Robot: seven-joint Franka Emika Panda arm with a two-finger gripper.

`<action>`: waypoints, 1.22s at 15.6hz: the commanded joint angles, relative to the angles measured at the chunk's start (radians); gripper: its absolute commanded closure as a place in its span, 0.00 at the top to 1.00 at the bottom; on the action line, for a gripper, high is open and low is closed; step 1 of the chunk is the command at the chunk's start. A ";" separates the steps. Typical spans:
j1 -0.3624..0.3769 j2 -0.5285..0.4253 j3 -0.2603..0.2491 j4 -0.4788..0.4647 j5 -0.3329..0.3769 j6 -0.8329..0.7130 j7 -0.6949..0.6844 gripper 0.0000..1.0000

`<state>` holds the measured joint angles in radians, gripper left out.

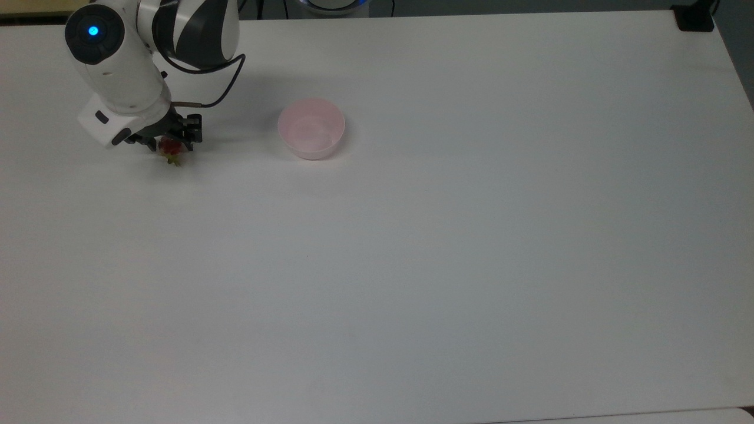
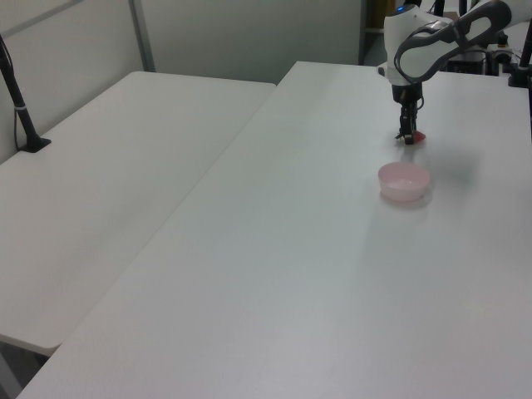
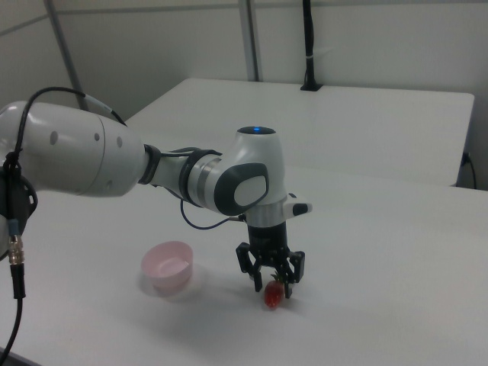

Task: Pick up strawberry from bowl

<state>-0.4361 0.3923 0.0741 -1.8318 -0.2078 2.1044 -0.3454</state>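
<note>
Top view, strawberry: the strawberry (image 1: 171, 147) sits between the jaws of the tool (image 1: 171, 143), well apart from the bowl (image 1: 311, 128), on the top view's left of it, low over the desk (image 1: 447, 247).
Top view, bowl: pale pink, holding nothing.
Left view, tool: the tool (image 2: 407, 138) hangs just beyond the bowl (image 2: 404, 181), a red spot of strawberry (image 2: 418, 136) at its tip.
Right view, grip: the tool (image 3: 271, 284) is opening around the strawberry (image 3: 273, 296), to the right view's right of the bowl (image 3: 167, 267); whether the fruit touches the desk (image 3: 381, 297) I cannot tell.
Right view, handling: likely light, glossy and slippery; best held across its red body, not by its leafy cap.
Right view, bowl contents: none seen.
</note>
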 commanded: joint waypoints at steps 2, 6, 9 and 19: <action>0.000 -0.108 0.007 0.003 0.013 -0.062 0.194 1.00; 0.063 -0.219 0.015 0.121 0.075 -0.278 0.273 1.00; 0.109 -0.297 0.013 0.198 0.162 -0.401 0.363 1.00; 0.369 -0.443 -0.105 0.197 0.182 -0.542 0.464 1.00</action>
<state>-0.1340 -0.0399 0.0272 -1.6147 -0.0453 1.5113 0.1434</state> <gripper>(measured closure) 0.000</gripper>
